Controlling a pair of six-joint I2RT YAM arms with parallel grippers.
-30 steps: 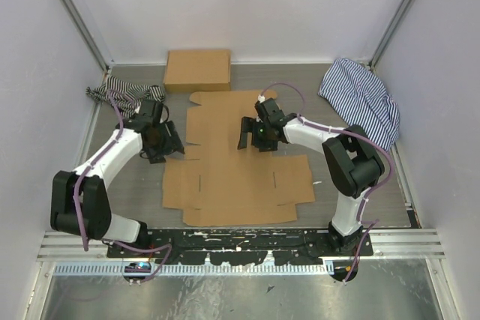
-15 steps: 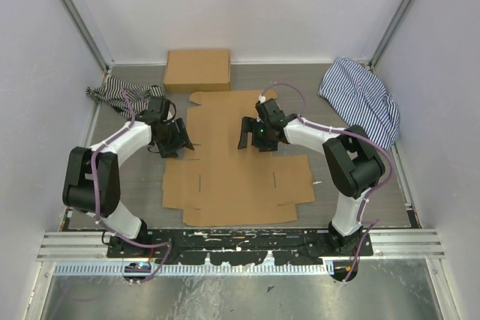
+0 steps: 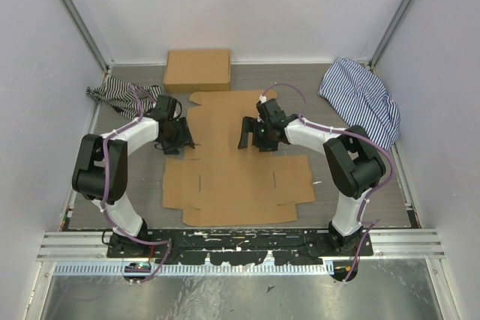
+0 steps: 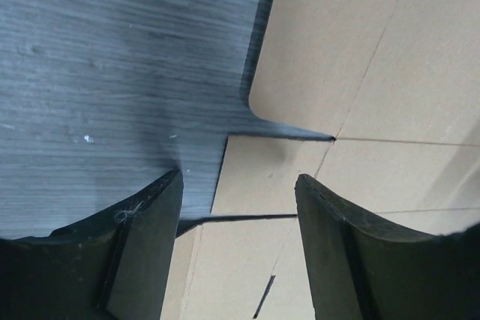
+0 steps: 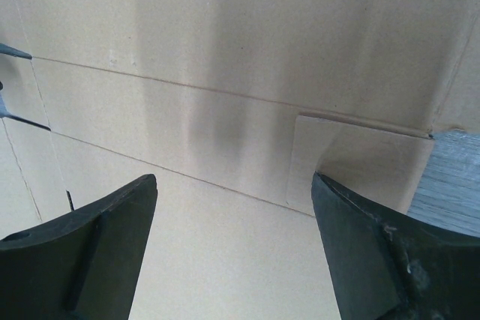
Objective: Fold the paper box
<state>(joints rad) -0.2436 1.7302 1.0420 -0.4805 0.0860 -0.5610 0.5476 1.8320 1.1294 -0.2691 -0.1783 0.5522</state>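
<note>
The paper box (image 3: 236, 174) lies flat as an unfolded brown die-cut sheet in the middle of the table. My left gripper (image 3: 182, 142) is open at the sheet's left edge, over a small side tab (image 4: 259, 177) and a slit. It holds nothing. My right gripper (image 3: 250, 140) is open and low over the sheet's upper middle panel (image 5: 225, 118), near a small flap by the right edge. It holds nothing.
A second, folded brown cardboard box (image 3: 198, 70) stands at the back. A striped cloth (image 3: 120, 92) lies at the back left and another (image 3: 361, 100) at the back right. Walls close in both sides.
My left gripper has moved right and toward the back, from off the sheet's left side to its left edge. The right gripper has stayed in place.
</note>
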